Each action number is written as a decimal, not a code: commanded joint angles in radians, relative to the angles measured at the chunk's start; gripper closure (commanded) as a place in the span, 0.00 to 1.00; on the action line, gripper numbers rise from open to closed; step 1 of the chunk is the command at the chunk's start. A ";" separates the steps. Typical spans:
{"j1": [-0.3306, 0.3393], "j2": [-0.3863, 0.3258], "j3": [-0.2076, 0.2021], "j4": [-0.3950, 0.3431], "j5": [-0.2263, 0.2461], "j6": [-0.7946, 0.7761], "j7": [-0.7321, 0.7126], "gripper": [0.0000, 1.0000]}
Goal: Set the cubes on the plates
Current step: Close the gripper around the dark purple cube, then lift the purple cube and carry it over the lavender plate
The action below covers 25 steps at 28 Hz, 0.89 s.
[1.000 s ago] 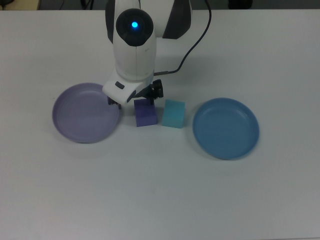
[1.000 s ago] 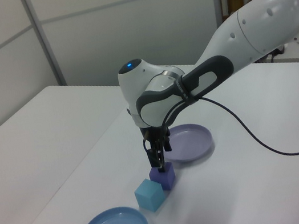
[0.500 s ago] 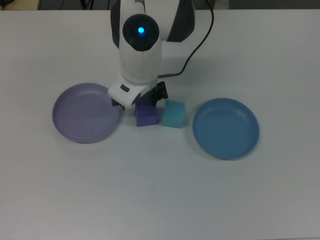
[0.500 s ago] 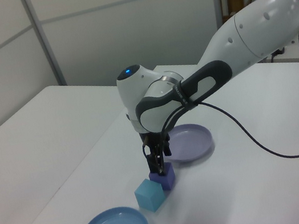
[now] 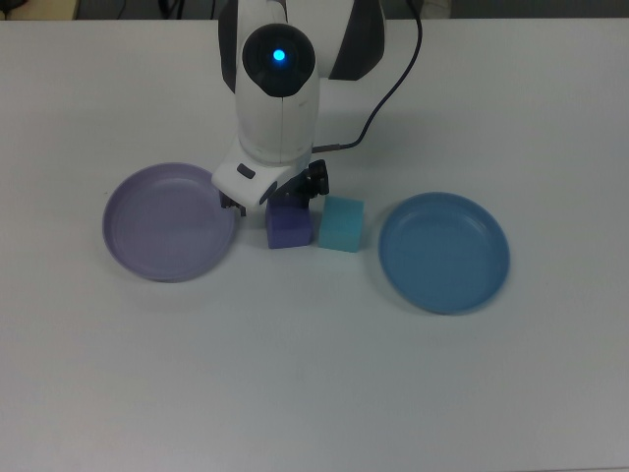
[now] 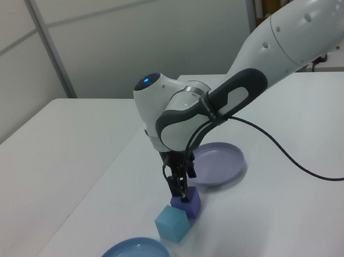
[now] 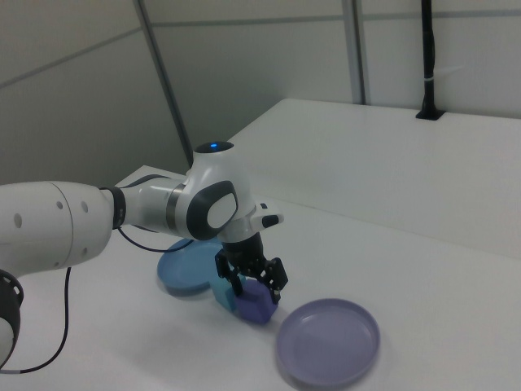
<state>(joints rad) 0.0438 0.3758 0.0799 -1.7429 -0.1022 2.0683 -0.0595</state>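
The arm's black two-finger gripper (image 7: 254,287) points down over the small matte purple-blue cube (image 5: 288,227), its fingers spread to either side of the block's top without closing on it. That cube sits on the white table (image 5: 314,383), just beside the light turquoise cube (image 5: 342,223). Both lie between the pale lavender round plate (image 5: 167,222) and the medium blue round plate (image 5: 444,252).

We take this for a robotics lab: a white tabletop (image 6: 45,164) bears a Franka arm (image 6: 289,34), and grey partition panels (image 6: 140,21) fill the left view's upper frame.
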 commanded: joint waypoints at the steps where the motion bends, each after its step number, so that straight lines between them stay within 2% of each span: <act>1: 0.018 -0.017 -0.005 -0.021 -0.016 0.013 0.029 0.00; 11: 0.024 -0.040 -0.005 -0.020 -0.014 -0.023 0.038 0.00; 23: 0.054 -0.001 -0.005 -0.027 -0.025 -0.008 0.053 0.00; 24: 0.054 -0.001 -0.005 -0.027 -0.025 -0.008 0.053 0.01; 25: 0.054 -0.001 -0.005 -0.029 -0.025 -0.008 0.053 0.06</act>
<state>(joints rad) 0.0849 0.3817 0.0807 -1.7537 -0.1022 2.0616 -0.0340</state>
